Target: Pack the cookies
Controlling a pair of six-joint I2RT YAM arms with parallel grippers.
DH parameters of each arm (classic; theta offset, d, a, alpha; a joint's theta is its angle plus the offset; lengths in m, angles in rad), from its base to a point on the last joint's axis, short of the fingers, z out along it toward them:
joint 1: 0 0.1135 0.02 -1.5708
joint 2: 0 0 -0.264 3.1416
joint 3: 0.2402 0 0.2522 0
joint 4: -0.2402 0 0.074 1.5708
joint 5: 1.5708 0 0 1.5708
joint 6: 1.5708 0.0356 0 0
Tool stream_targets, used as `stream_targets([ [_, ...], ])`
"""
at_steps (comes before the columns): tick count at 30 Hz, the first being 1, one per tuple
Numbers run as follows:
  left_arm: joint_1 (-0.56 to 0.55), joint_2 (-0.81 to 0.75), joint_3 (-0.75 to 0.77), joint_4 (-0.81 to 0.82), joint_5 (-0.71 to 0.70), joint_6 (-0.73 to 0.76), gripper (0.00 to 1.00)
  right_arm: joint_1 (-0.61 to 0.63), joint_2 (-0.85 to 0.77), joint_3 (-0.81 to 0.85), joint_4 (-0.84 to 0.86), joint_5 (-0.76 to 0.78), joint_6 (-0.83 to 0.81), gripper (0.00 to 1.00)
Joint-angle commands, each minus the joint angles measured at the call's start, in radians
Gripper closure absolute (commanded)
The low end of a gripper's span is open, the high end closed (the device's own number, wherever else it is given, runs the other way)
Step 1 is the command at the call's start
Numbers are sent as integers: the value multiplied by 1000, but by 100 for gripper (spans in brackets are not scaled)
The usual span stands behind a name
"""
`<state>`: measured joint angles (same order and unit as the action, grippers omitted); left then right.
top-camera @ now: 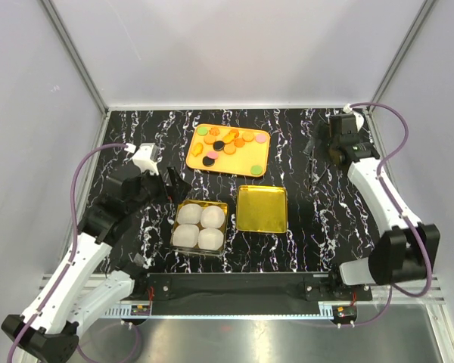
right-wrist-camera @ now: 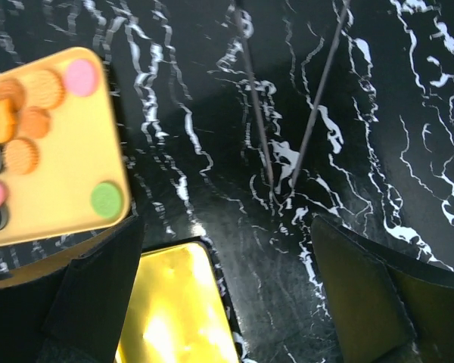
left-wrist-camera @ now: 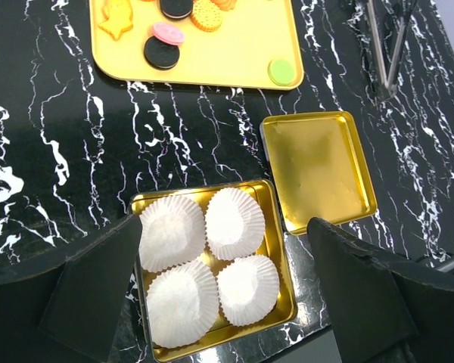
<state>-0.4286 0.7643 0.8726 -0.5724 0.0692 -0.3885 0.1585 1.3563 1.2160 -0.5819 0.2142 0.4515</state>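
Left claw (left-wrist-camera: 223, 223) open, cookies (left-wrist-camera: 162, 53) mostly close together ahead.

In the left wrist view, the flat orange plastic tray (left-wrist-camera: 234, 57) runs off the top edge, which also cuts a black round cookie (left-wrist-camera: 175, 7) and a ridged orange cookie (left-wrist-camera: 206, 13). In the right wrist view, the tray (right-wrist-camera: 68, 151) leaves at the left, the shallow gold tin lid (right-wrist-camera: 174, 310) at the bottom and the thin dark metal tongs (right-wrist-camera: 257, 121) at the top. From above, we can tell the shapes of the small coloured cookies (top-camera: 219, 145).

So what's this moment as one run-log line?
packed: nothing | cookies: all on tray | tin: open, four empty paper cups, lid beside it | left pincer: open, empty | right pincer: open, empty
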Motion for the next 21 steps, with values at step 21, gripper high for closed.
stream_targets([
  [21, 7, -46, -20, 54, 70, 23, 1, -145, 664, 287, 36, -73, -189, 0],
])
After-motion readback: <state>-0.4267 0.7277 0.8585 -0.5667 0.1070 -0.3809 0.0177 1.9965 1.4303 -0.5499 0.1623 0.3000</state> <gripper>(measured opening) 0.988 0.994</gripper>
